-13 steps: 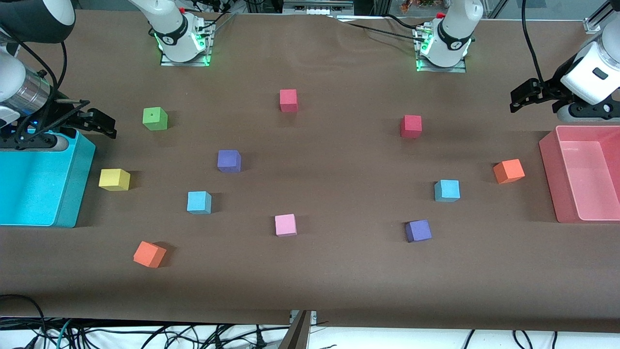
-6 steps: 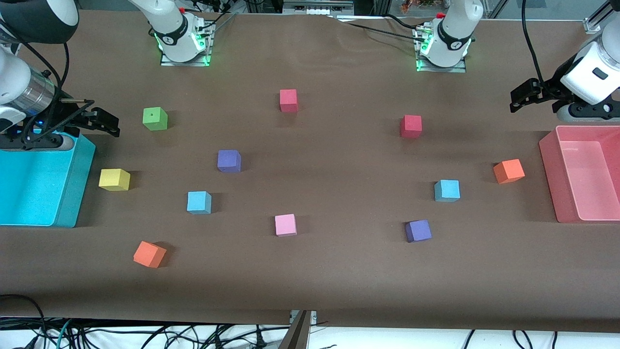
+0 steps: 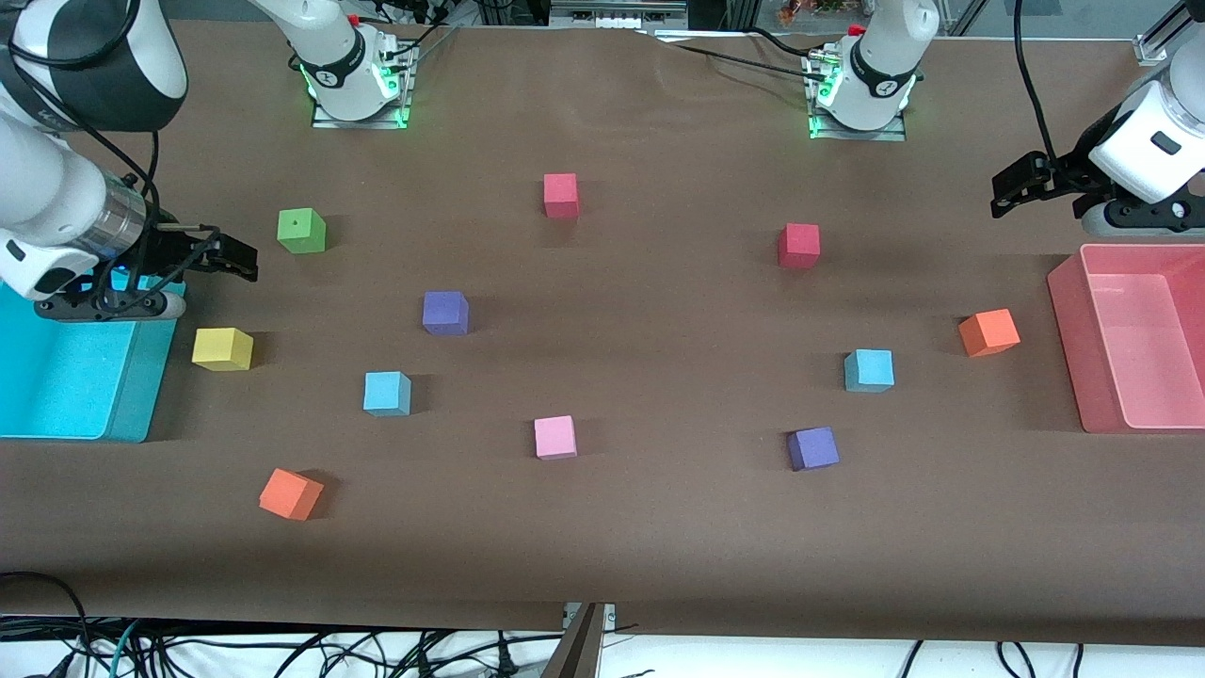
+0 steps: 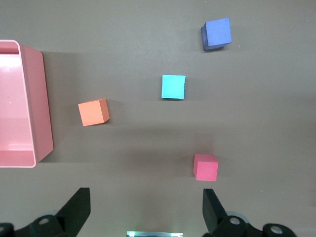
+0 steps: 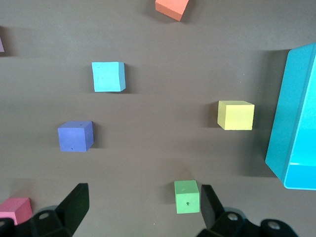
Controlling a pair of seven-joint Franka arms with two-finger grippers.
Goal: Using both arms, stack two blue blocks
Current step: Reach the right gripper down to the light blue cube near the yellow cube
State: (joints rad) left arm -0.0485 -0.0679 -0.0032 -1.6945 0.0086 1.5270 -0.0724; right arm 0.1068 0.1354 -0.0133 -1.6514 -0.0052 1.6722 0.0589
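One blue block (image 3: 387,393) lies toward the right arm's end of the table, and also shows in the right wrist view (image 5: 108,76). The other blue block (image 3: 869,370) lies toward the left arm's end, and shows in the left wrist view (image 4: 173,87). My right gripper (image 3: 229,257) is open and empty, in the air beside the turquoise bin (image 3: 75,372), near the green cube (image 3: 301,231). My left gripper (image 3: 1015,188) is open and empty, in the air above the table by the pink bin (image 3: 1130,334).
Other cubes lie scattered: yellow (image 3: 222,348), two purple (image 3: 445,313) (image 3: 813,448), pink (image 3: 554,437), two red (image 3: 560,195) (image 3: 798,246), two orange (image 3: 290,494) (image 3: 988,332). The arm bases stand at the table's edge farthest from the front camera.
My right gripper has moved away from the turquoise bin toward the table's middle, nearing the green cube. The left arm has not moved.
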